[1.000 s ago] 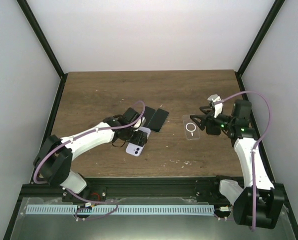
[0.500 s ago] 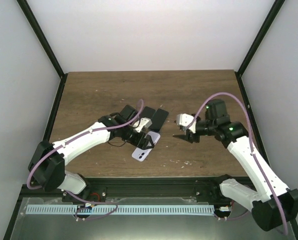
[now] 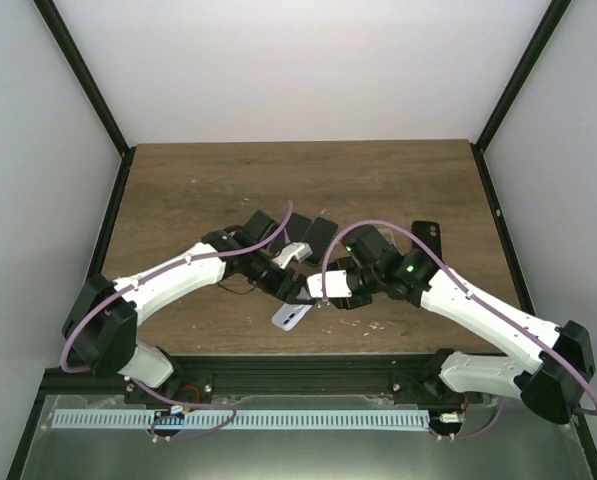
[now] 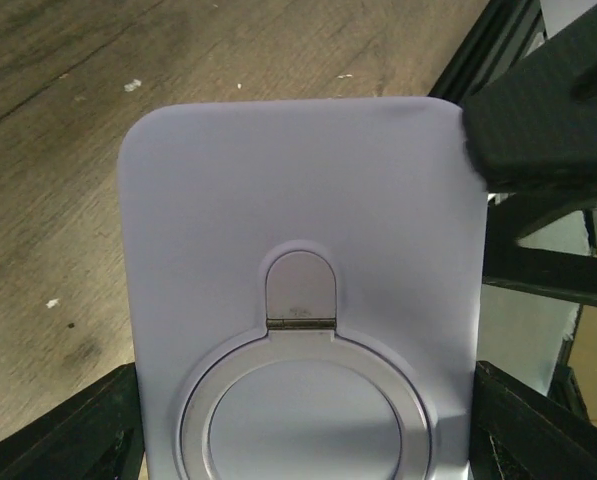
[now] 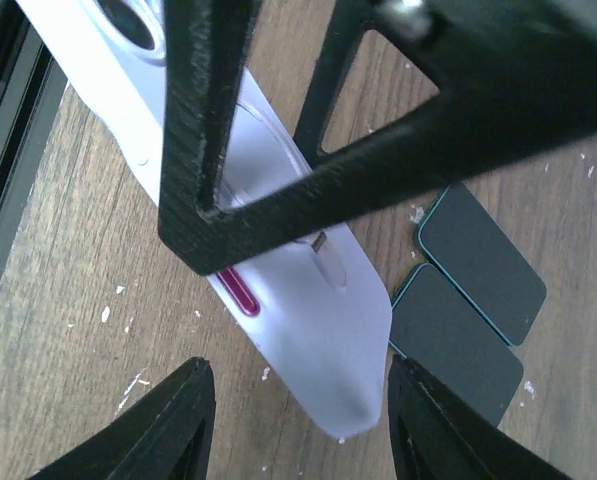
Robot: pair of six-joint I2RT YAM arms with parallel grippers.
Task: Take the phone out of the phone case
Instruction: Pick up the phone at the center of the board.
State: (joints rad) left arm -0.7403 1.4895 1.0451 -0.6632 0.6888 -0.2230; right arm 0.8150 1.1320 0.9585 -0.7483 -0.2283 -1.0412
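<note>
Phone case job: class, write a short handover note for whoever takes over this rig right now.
Left end effector: shut on the cased phone, holding it tilted over the table.
Right end effector: open, fingers either side of the cased phone's free end, not gripping.
Done: cased phone grasped and presented.
Left: close the right end effector, then probably pull case and phone apart; no separation shows yet.

Brown wood-grain table top [image 3: 188,190] carrying a few flat things.
Two dark rectangular slabs with teal edges [image 5: 481,262] lie flat, just beside each other, near the middle of the boards. To the right of these slabs, well apart, lies a small black rectangular slab [image 3: 433,234]. Nearer the front edge than the slabs, white scuff specks [image 3: 374,325] mark the wood.
</note>
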